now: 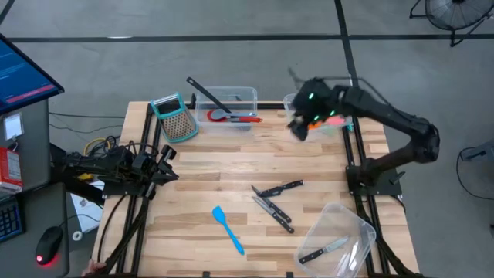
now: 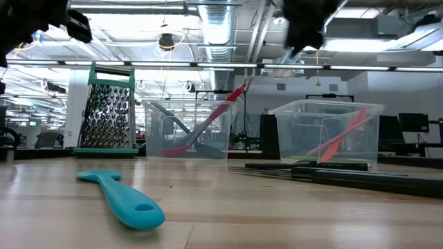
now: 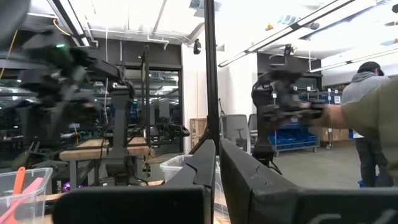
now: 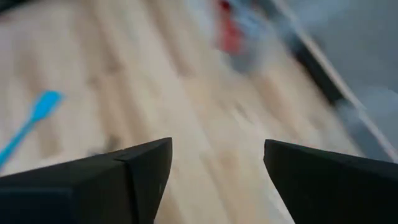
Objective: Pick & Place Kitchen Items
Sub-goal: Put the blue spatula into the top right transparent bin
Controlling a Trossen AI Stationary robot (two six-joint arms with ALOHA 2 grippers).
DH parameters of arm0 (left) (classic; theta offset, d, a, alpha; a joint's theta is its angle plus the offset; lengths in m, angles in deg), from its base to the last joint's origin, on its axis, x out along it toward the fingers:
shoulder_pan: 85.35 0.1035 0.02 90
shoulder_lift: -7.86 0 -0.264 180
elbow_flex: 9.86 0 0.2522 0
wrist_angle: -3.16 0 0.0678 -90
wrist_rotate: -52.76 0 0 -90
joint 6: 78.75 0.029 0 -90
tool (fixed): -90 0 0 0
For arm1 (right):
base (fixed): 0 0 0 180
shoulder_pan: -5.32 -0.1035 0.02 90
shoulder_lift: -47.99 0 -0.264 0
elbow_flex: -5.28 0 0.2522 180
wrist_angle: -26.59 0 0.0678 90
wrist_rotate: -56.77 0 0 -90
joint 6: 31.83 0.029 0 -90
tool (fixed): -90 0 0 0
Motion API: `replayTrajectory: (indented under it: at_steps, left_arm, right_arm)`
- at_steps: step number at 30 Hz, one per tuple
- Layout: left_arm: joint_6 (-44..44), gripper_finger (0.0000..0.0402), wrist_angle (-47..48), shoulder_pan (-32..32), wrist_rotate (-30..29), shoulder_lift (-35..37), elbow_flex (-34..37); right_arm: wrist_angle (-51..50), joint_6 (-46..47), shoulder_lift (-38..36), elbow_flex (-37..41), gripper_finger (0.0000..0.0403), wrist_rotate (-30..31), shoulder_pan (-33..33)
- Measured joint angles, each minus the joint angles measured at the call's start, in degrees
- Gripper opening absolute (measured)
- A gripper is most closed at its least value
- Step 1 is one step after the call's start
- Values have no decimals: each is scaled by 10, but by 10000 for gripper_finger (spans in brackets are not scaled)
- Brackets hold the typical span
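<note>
Right hand (image 1: 299, 127) in high view sits in upper right of frame, above the far clear bin (image 1: 324, 116) w/ orange and pink utensils; fingers apart, nothing held. Left hand (image 1: 166, 164) waits at left edge of desk (image 1: 231, 185), shut, empty. Blue spatula (image 1: 228, 228) lies lower centre; three knives (image 1: 274, 202) just right of it; one more knife (image 1: 324, 249) inside tilted bin (image 1: 343, 232) lower right. Centre bin (image 1: 228, 108) holds red-headed spatula (image 1: 231, 116) and black ladle (image 1: 207, 93); grater (image 1: 176, 117) beside it.

Low view: blue spatula (image 2: 118, 197) in front left, knives (image 2: 325, 171) at right.

Right wrist view: fingers (image 4: 143, 168) wide, blue spatula (image 4: 34, 121) at left.

Judgement: next pick probably spatula or a knife. Come down straight, fingers across the handle, close only when low at desk.
</note>
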Motion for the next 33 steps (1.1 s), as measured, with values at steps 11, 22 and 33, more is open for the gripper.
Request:
replayTrajectory:
  at_steps: [11,22,33]
  left_arm:
    - [0,8,-1,0,0,-7,0]
    - [0,8,-5,0,0,-20,0]
    - [0,8,-5,0,0,-28,0]
  right_arm:
    - [283,32,57,1,231,-1,-255]
    - [456,26,69,1,215,1,-390]
    - [532,16,69,1,193,16,-453]
